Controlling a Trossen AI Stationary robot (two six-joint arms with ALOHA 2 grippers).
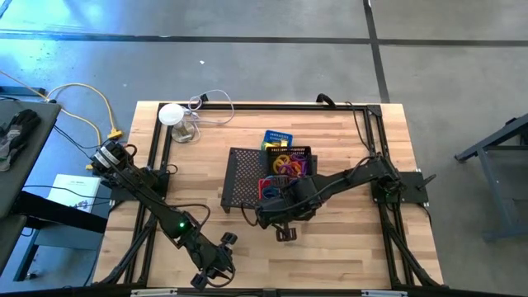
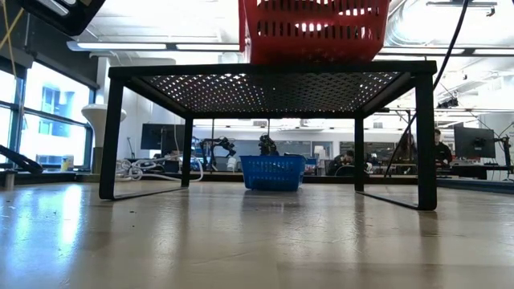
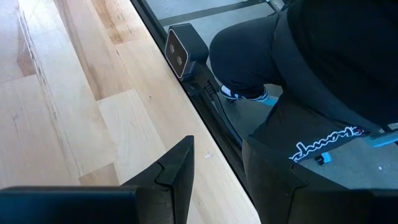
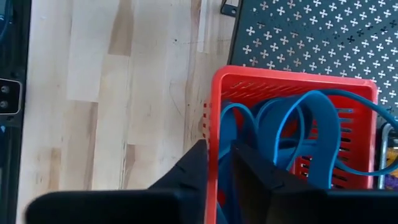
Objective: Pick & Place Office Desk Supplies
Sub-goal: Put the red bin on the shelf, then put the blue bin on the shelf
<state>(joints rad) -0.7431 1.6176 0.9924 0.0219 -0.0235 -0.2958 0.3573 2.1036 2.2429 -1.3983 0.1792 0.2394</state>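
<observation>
Between right fingers (image 4: 217,165) | red basket (image 4: 292,93) wall, seemingly gripped | blue bands (image 4: 305,134) inside

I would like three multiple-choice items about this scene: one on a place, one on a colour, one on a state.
1. Where does the red basket stand?
A. on the black perforated shelf
B. on the floor
C. beside the white lamp

2. What colour are the rubber-band loops in the red basket?
A. green
B. blue
C. white

3. How does the right gripper stand at the red basket?
A. far away from it
B. holding a yellow box
C. fingers astride its rim

Answers: 1 A, the low view shows it on top of the shelf; 2 B, the right wrist view shows blue loops; 3 C, one finger is outside the wall and one inside.
</observation>
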